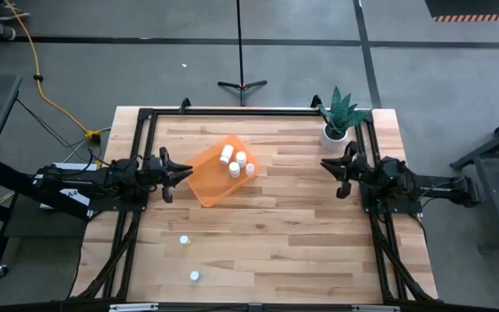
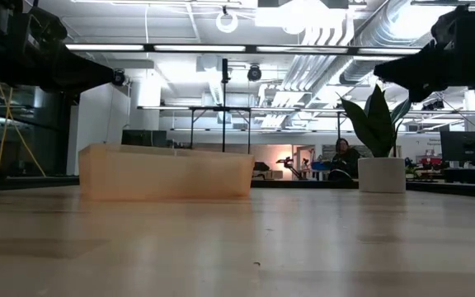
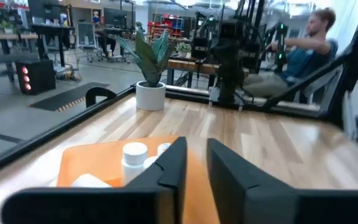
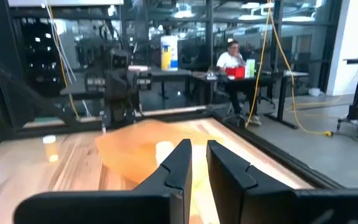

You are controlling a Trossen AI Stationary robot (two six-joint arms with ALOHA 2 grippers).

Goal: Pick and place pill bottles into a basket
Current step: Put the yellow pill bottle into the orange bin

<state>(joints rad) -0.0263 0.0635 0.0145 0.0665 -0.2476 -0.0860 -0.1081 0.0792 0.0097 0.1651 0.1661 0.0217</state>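
Note:
The orange basket (image 1: 210, 182) lies on the table left of centre and also shows in the low view (image 2: 167, 173). Several white pill bottles (image 1: 234, 170) stand inside it, seen in the left wrist view too (image 3: 134, 160). Two more bottles stand on the bare table nearer the front edge, one (image 1: 184, 240) ahead of the other (image 1: 195, 276). My left gripper (image 1: 187, 172) hovers at the basket's left edge, partly open and empty. My right gripper (image 1: 325, 164) hovers right of the basket, near the plant, shut and empty.
A white pot with a green plant (image 1: 336, 130) stands at the far right corner, just behind my right gripper. A black frame (image 1: 232, 111) runs along the table's far edge and sides. A person (image 3: 309, 43) sits beyond the table.

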